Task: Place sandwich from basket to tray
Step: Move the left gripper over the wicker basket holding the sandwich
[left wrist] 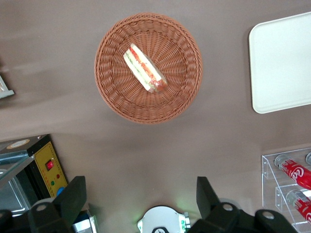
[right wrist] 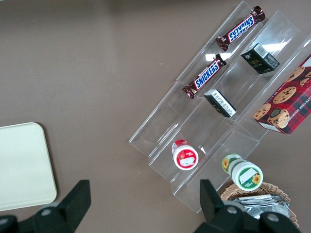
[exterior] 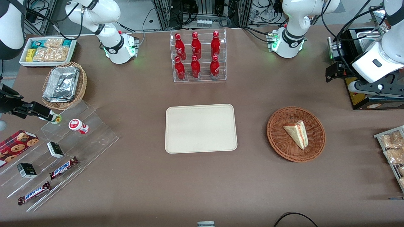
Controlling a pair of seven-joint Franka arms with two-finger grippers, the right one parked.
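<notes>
The sandwich [exterior: 296,134], a pale bread wedge with red and yellow filling, lies in the round reddish-brown basket [exterior: 274,138]. The cream tray [exterior: 200,128] lies bare at the table's middle, beside the basket toward the parked arm's end. My left gripper [exterior: 334,73] hangs high above the table, farther from the front camera than the basket and toward the working arm's end. In the left wrist view the gripper [left wrist: 141,199] is open wide and holds nothing. That view also shows the sandwich [left wrist: 145,69], the basket [left wrist: 116,97] and part of the tray [left wrist: 282,63].
A clear rack of red bottles [exterior: 198,56] stands farther from the camera than the tray. A black and yellow appliance [exterior: 363,94] sits close under the gripper. A wire rack of snack packets [exterior: 391,148], a stepped acrylic shelf [exterior: 63,151] and a tan basket of foil trays [exterior: 63,85] flank the table.
</notes>
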